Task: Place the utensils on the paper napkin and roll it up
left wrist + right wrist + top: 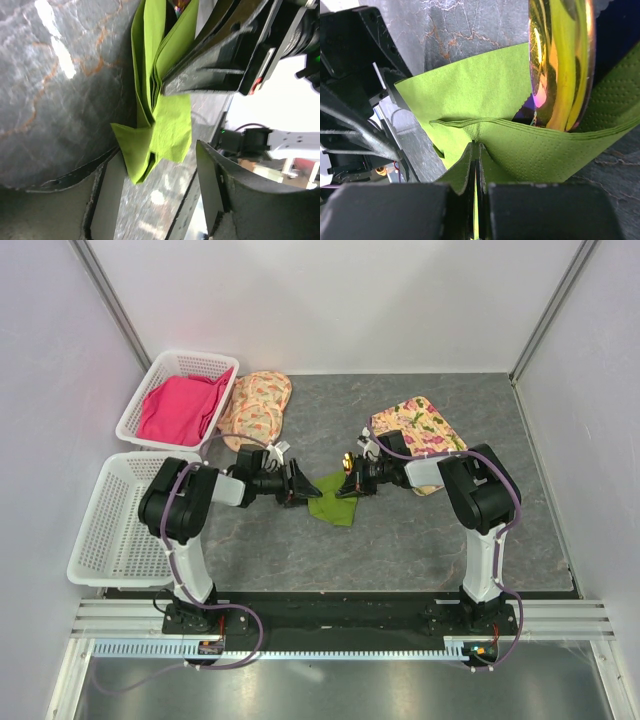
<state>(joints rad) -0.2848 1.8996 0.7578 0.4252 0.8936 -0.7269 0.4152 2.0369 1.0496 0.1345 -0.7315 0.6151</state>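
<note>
Lime-green thin paper napkin (333,504): lies between both grippers, folded into several layers, folds standing up.
Right gripper (476,187): jaws fully closed, pinching napkin fold.
Left gripper (297,487): jaws apart, straddling napkin corner, gripping nothing.
Shiny yellow-gold utensil end (560,65): nested in open fold, leaning on paper. Slender dark-blue utensil: not clearly identifiable.
Risks:
- Pull on pinched fold tears thin paper.
- Tilt lets gold end slide out.
- Left jaws catching single layer unfold stack.
- Grippers near each other; collision possible.
</note>
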